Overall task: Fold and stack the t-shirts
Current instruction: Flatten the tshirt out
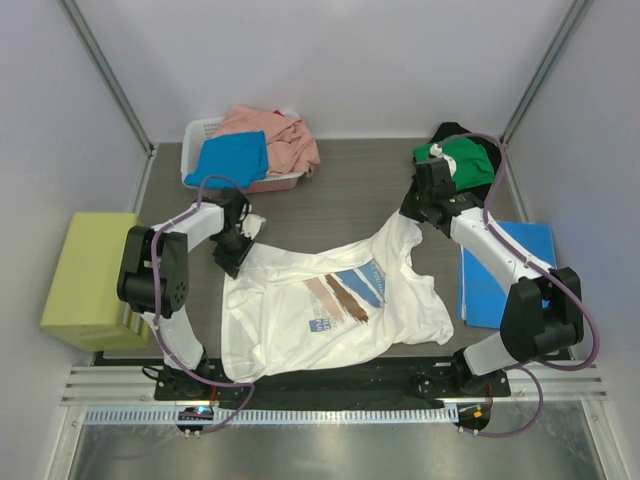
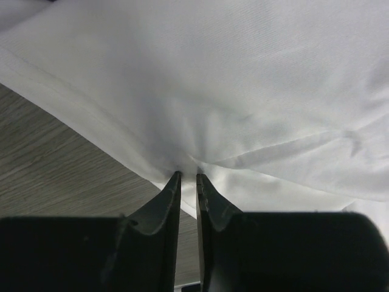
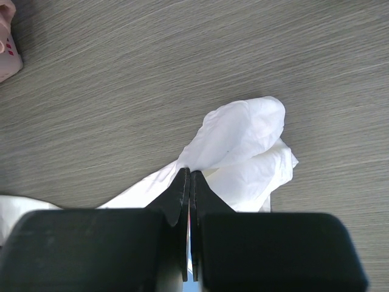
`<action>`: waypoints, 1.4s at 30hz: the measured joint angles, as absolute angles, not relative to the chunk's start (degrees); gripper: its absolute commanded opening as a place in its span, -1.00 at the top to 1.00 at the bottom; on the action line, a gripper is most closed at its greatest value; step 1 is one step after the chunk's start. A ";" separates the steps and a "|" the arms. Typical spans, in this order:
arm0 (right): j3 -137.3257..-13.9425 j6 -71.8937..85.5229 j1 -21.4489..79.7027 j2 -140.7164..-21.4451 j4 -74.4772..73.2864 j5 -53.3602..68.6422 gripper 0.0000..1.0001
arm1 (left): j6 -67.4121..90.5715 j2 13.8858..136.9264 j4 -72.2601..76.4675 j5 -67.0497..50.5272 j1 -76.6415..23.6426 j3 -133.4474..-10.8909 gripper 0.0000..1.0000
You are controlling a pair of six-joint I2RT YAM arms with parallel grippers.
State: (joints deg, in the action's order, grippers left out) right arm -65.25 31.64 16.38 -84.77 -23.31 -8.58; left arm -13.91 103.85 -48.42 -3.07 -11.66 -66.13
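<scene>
A white t-shirt (image 1: 330,300) with a blue-and-brown chest print lies crumpled but spread on the grey table. My left gripper (image 1: 238,243) is closing on its left edge; in the left wrist view the jaws (image 2: 188,175) stand narrow with white cloth (image 2: 243,91) bunched between them. My right gripper (image 1: 412,208) holds the shirt's far right corner, and in the right wrist view it (image 3: 190,171) is shut on a puffed fold of white cloth (image 3: 243,140). A green t-shirt (image 1: 468,160) lies on a black one (image 1: 450,132) at the back right.
A white basket (image 1: 200,135) at the back left holds a bright blue t-shirt (image 1: 235,158) and a salmon pink one (image 1: 275,135). A flat blue folder (image 1: 505,270) lies on the right under the right arm. A yellow-green block (image 1: 90,275) stands on the table at its left edge.
</scene>
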 measured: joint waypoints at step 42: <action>-68.90 31.14 16.38 -64.66 -20.56 -6.85 0.98 | -15.25 86.24 -58.08 -0.73 -5.19 -87.99 1.00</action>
State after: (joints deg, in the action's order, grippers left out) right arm -68.90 31.14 16.38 -64.66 -20.56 -6.85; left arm -15.25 86.24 -58.08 -0.73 -5.19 -87.99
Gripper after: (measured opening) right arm 0.020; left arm 0.003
